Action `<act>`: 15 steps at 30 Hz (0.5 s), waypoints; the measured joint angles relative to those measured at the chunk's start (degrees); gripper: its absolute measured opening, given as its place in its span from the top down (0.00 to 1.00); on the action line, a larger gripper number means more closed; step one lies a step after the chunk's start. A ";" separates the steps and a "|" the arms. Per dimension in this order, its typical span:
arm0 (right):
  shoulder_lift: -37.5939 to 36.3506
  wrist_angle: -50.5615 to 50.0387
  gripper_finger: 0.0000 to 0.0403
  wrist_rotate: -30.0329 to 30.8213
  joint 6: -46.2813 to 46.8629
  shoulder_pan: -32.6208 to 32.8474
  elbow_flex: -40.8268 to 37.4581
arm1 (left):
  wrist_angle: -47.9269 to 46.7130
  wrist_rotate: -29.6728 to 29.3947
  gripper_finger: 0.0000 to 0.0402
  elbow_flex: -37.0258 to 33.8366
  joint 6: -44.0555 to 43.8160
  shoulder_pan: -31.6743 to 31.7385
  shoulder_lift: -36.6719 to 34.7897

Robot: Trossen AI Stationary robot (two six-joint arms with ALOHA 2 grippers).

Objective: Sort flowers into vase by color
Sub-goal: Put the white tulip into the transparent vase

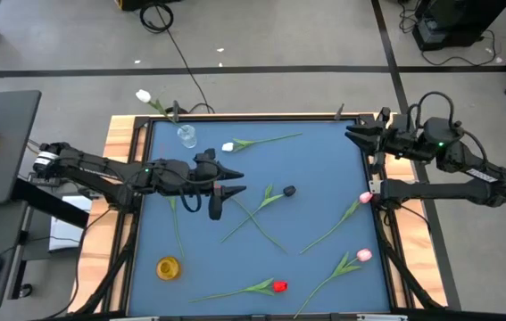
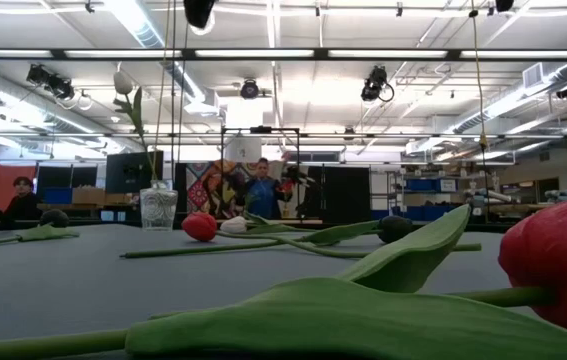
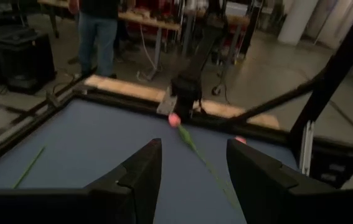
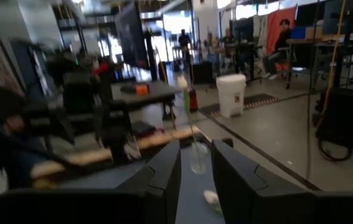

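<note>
Several artificial tulips lie flat on the blue table mat (image 1: pixel 324 169): a white one (image 1: pixel 228 146), a black one (image 1: pixel 288 190), two pink ones (image 1: pixel 365 198) (image 1: pixel 363 255) and a red one (image 1: pixel 279 286). Another white tulip (image 1: pixel 143 95) stands with its stem in a clear glass vase (image 1: pixel 186 135) near the far left corner and leans outward. A yellow vase (image 1: pixel 169 267) stands near the left near corner. My left gripper (image 1: pixel 235 179) hovers open over the table's middle left, pointing toward the black tulip. My right gripper (image 1: pixel 352 135) waits open at the far right corner.
A loose green stem (image 1: pixel 178 227) lies beneath the left arm. Wooden boards (image 1: pixel 123 134) border the mat. In the low view the red tulip (image 2: pixel 553 265) and its leaf (image 2: pixel 363 310) fill the foreground. A person (image 2: pixel 262 190) stands in the room beyond the table.
</note>
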 joint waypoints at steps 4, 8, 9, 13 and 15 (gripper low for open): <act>0.03 3.33 0.75 0.00 2.60 0.02 0.00 | -1.53 -0.08 0.54 -0.07 0.31 0.00 -0.79; 0.22 7.14 0.75 -0.02 2.49 0.01 -0.02 | -2.62 -0.08 0.54 -0.07 0.28 -0.04 -0.90; 0.44 8.75 0.75 -0.04 3.16 0.02 -0.02 | -2.90 -0.10 0.54 -0.07 0.25 -0.10 -0.89; 0.87 11.15 0.75 -2.86 8.07 0.00 0.00 | -3.08 -0.08 0.54 -0.07 0.04 -0.17 -0.90; 1.30 10.36 0.75 -2.69 10.36 0.04 0.00 | -3.24 -0.08 0.54 -0.07 0.03 -0.17 -0.88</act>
